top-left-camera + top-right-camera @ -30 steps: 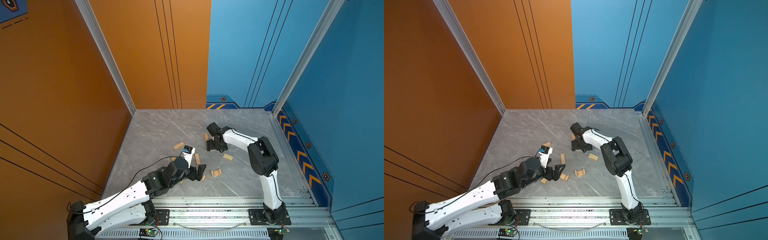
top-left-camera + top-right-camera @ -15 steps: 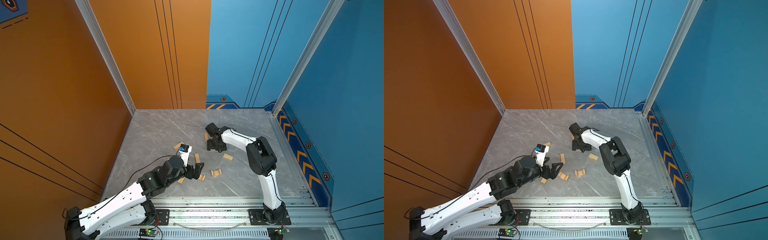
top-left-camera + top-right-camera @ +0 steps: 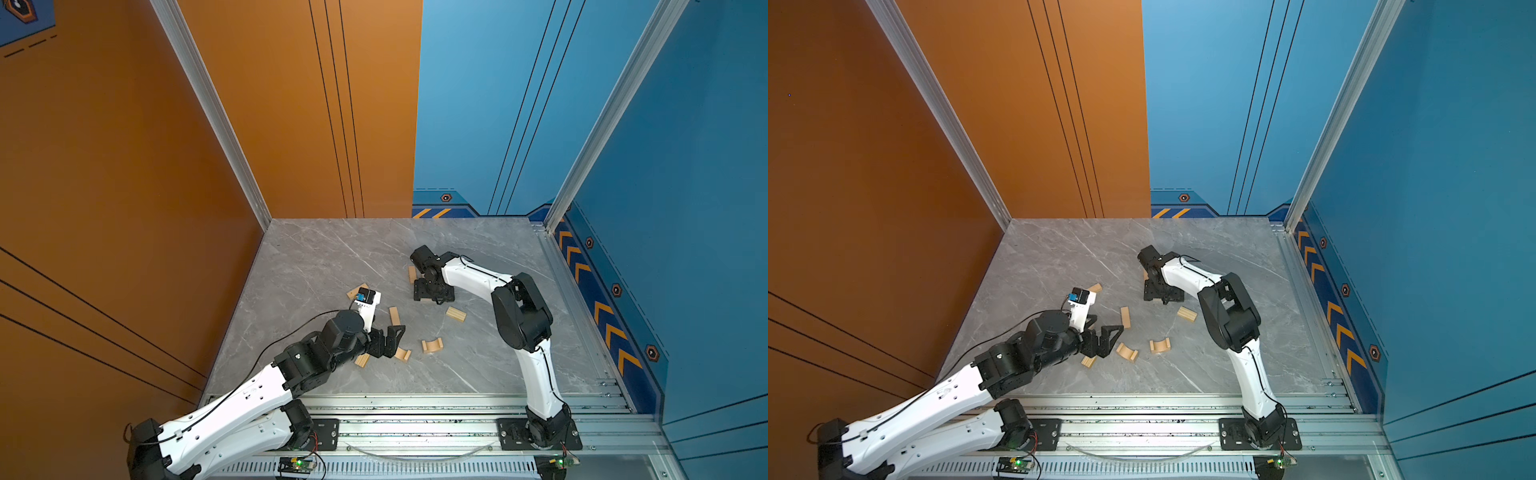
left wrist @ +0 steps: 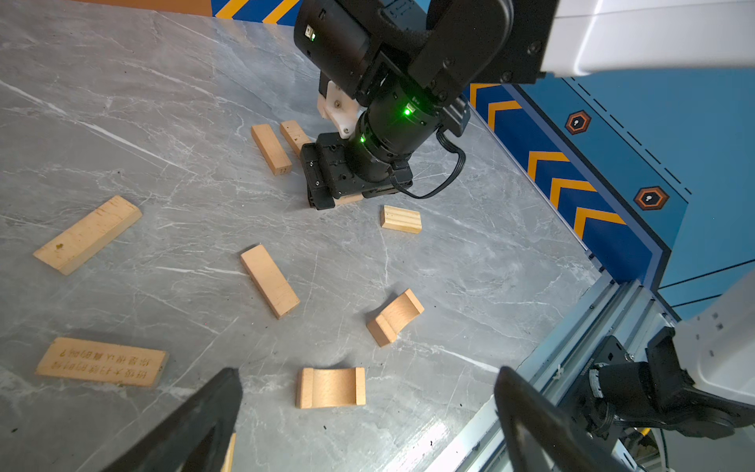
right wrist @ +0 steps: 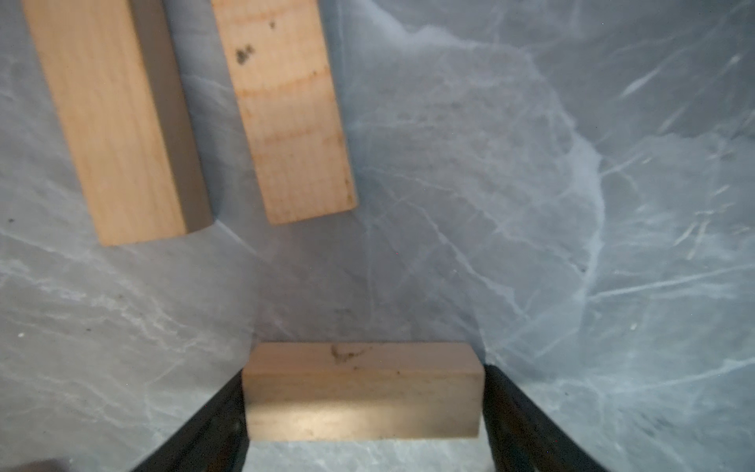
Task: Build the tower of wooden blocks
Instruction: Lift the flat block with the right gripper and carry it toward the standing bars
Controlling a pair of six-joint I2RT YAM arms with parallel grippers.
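Jaws of the right gripper (image 5: pixel 363 392) are around the ends of a short pale wooden bar (image 5: pixel 361 361), low over the grey marbled table surface (image 3: pixel 324 257) near its middle; whether the bar rests there or hangs just clear I cannot tell. Gripping it by the ends leaves its long sides free, which suits setting it against other pieces. Just beside it a shaded pale wooden bar (image 5: pixel 118 122) and a spotted pale wooden bar (image 5: pixel 290 114) lie side by side with a gap, crosswise to the one between the jaws. They are probably the tower's bottom layer; nothing is stacked yet.

Near the front edge the left gripper (image 3: pixel 390 340) hovers with jaws wide and empty over a pale half-ring wooden arch (image 4: pixel 331 387), spread wider than it, seemingly ready to take it. A second tan wooden arch (image 4: pixel 395 316), a grooved flat wooden slab (image 4: pixel 401 219) and a longer plain wooden bar (image 4: pixel 269 281) lie apart between front edge and middle, so each can be picked singly
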